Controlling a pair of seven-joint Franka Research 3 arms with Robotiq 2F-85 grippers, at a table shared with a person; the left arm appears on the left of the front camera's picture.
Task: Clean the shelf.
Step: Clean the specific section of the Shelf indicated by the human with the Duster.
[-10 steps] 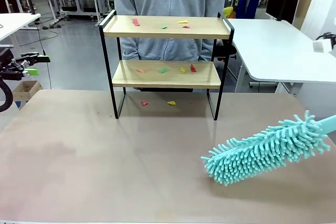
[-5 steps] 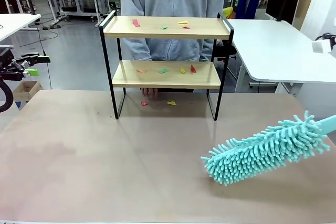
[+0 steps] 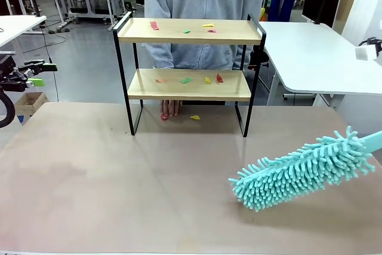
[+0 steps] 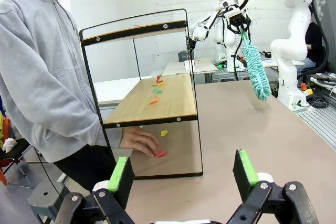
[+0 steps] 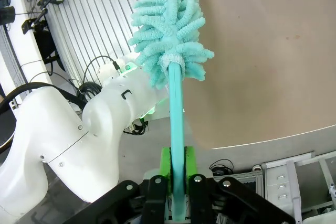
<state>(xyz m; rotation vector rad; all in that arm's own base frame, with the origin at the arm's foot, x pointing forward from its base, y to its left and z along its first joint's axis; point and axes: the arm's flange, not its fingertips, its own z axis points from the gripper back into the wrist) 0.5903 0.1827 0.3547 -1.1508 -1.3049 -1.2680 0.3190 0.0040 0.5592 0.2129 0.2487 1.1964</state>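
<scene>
Right end effector (image 5: pixel 177 167) clamps a teal duster (image 3: pixel 301 171), well short of the shelf (image 3: pixel 188 31).
Left end effector (image 4: pixel 181 170) gapes wide, left of the shelf: two pale boards, black frame, coloured scraps (image 3: pixel 186 80) on both, at the desk's (image 3: pixel 89 177) far edge.

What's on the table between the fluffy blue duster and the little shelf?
Nothing: in the front view, just bare table lies between the duster and the shelf. The coloured scraps sit under the shelf.
</scene>
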